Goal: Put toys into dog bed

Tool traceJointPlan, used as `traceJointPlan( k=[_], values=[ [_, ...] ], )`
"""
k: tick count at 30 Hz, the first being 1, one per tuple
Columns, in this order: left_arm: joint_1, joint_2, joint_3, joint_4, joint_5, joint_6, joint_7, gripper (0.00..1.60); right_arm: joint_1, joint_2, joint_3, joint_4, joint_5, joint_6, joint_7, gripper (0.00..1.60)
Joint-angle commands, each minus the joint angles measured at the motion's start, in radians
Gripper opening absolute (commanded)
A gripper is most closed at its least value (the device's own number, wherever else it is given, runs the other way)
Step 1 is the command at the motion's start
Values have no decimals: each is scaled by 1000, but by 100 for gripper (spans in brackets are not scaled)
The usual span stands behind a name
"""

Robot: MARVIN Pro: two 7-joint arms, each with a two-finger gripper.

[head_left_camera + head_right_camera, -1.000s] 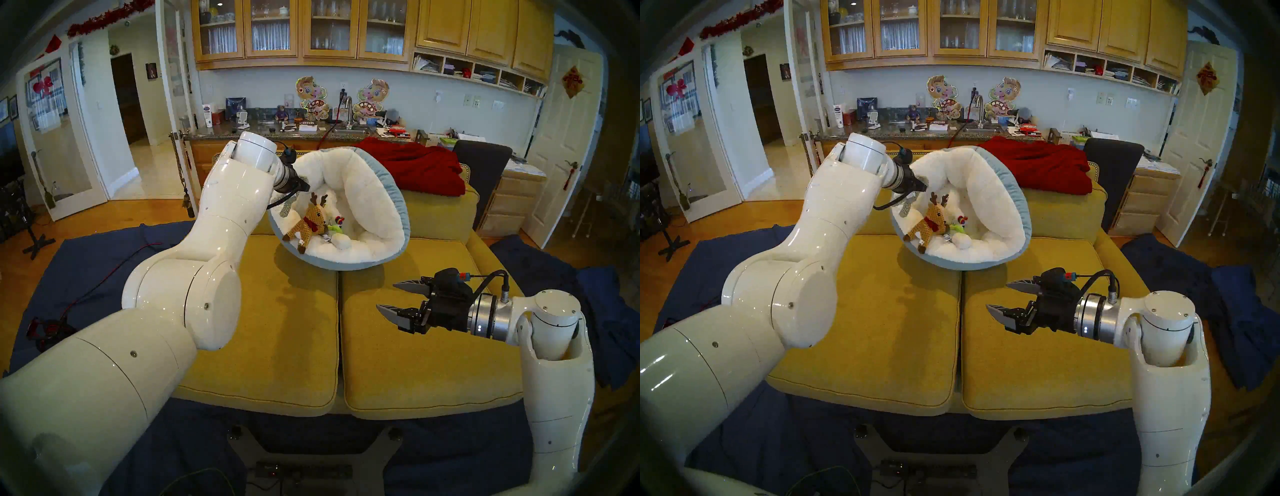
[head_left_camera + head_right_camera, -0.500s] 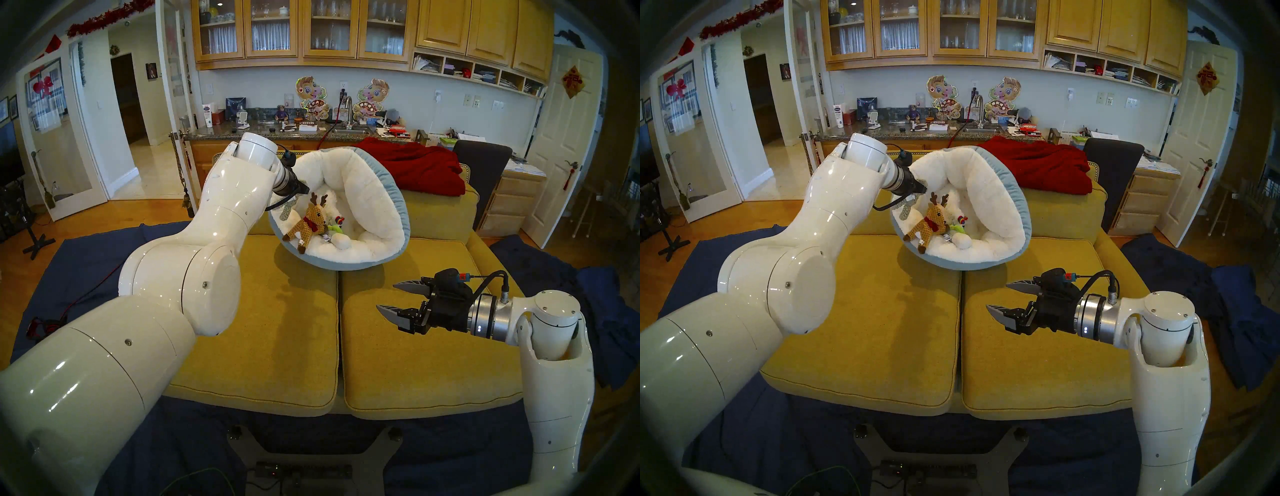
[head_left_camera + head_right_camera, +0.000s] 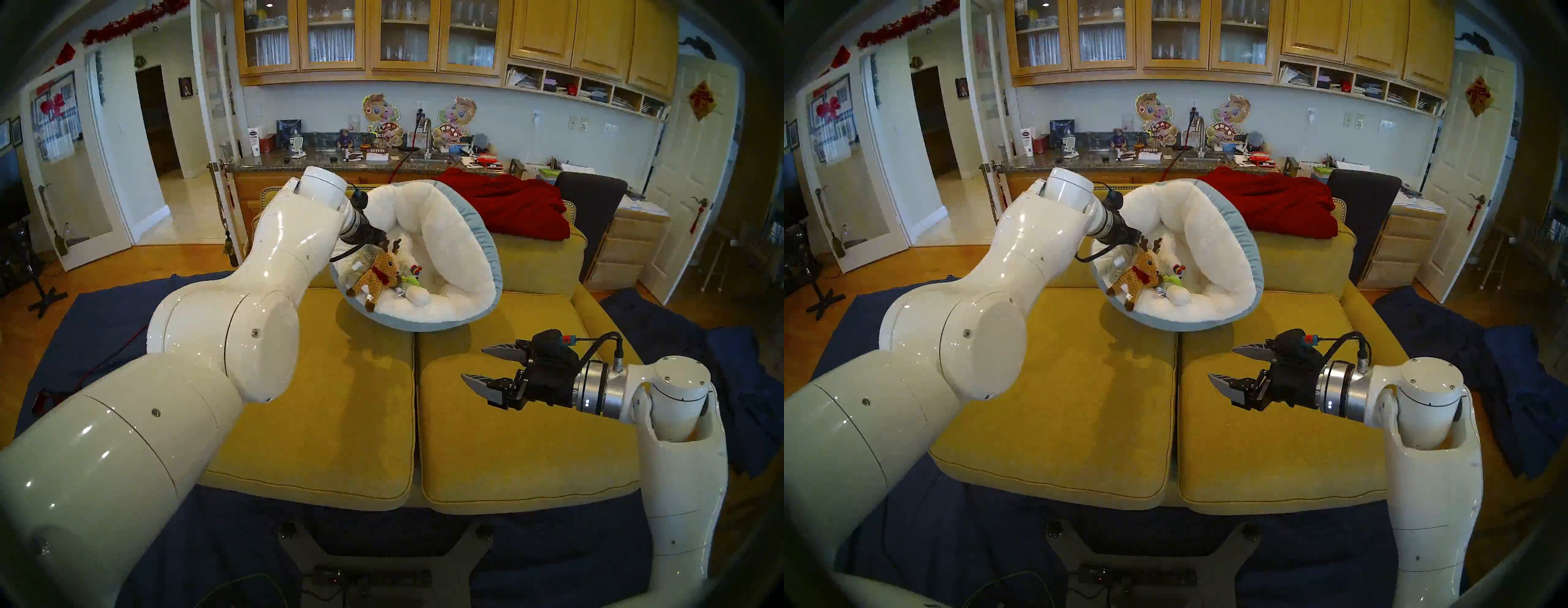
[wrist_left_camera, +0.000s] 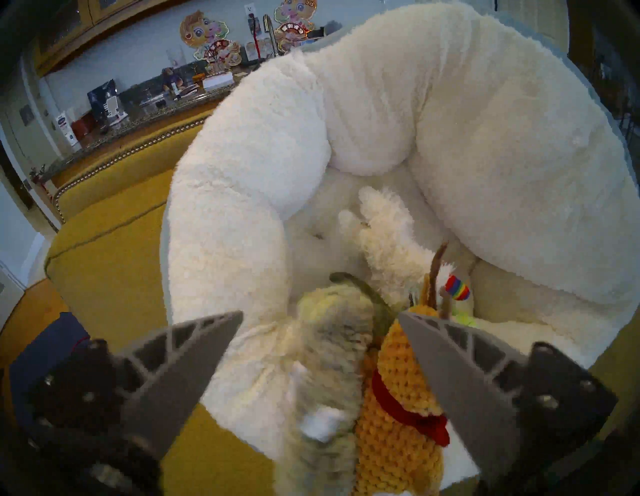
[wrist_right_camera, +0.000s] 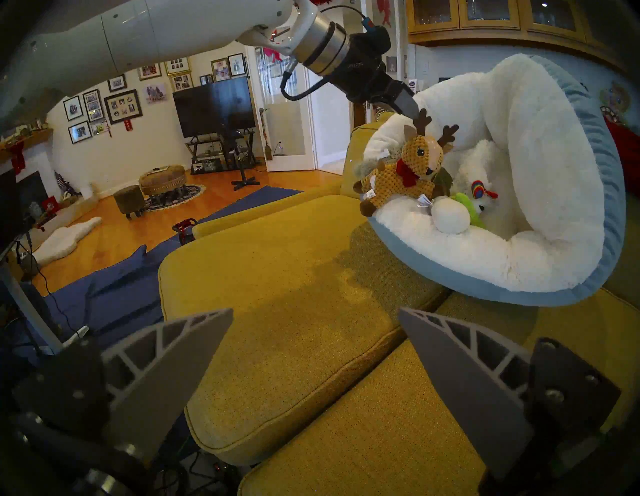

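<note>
Left gripper (image 4: 320, 320) fingers apart, grey toy (image 4: 325, 374) loose between them, lying on the dog bed (image 3: 449, 254) left rim beside the reindeer (image 3: 377, 274). Judging by that: open fully, back straight out w/o snagging fur or tipping the rim. Right gripper (image 3: 481, 365) open, empty, over the sofa (image 3: 339, 403)
</note>
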Motion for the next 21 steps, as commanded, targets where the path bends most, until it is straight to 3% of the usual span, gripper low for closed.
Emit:
traceJointPlan(
  k=[1,13,17,21],
  values=[
    [-101,-11,-9,-8,-12,-34,6,160,14,1,1,-20,5,-2,2,160],
    [-149,-39,-49,28,-63,-74,-15,160,17,0,1,-32,7,0,3,160],
    [-151,-44,-60,50,-86,-105,-65,160,17,-1,3,-40,9,5,2,160],
    [-117,-32,-47,27,-97,-124,-166,160,15,-2,4,-47,8,14,0,160]
  ],
)
